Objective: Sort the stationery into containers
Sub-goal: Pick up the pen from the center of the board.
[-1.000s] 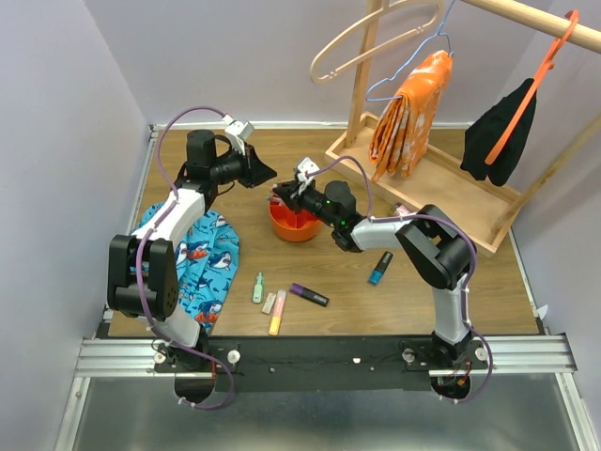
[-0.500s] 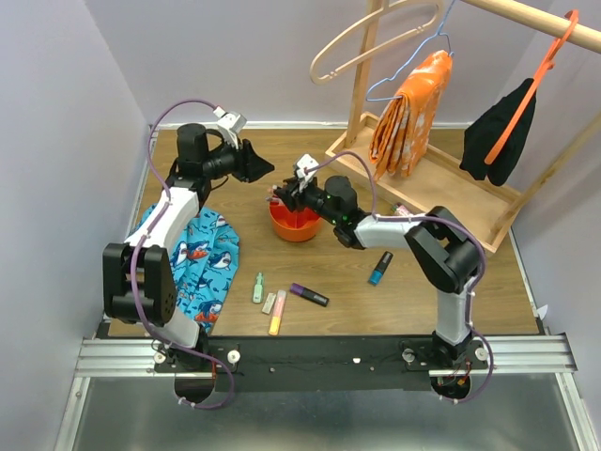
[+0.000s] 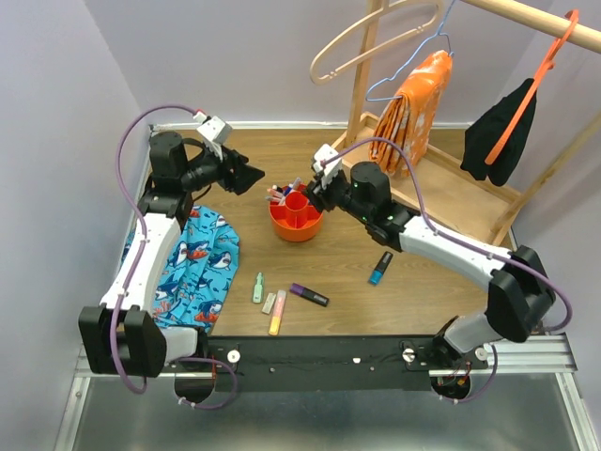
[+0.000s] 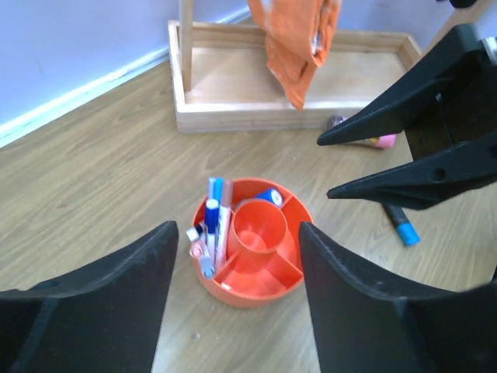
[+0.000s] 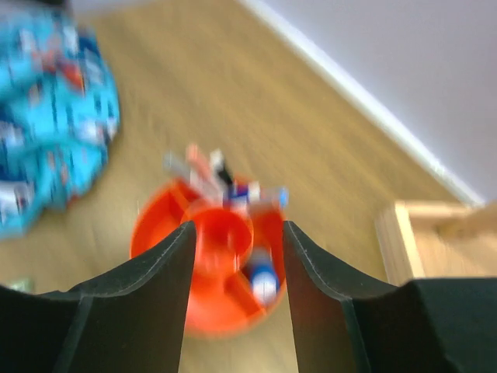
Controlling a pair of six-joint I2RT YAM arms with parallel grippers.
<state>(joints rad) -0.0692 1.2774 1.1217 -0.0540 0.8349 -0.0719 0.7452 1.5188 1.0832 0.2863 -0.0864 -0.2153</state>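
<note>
I hold the left claw (image 3: pixel 248 176) and right claw (image 3: pixel 313 193) open and empty near the bowl (image 3: pixel 296 233), ready for pens (image 3: pixel 308 295) lying on the tabletop (image 3: pixel 423 291).

Red-orange bowl (image 3: pixel 296 233) (upright, divided) holds several pens (image 4: pixel 212 221).

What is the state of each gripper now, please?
Left gripper: open, holding nothing.
Right gripper: open, holding nothing.
</note>
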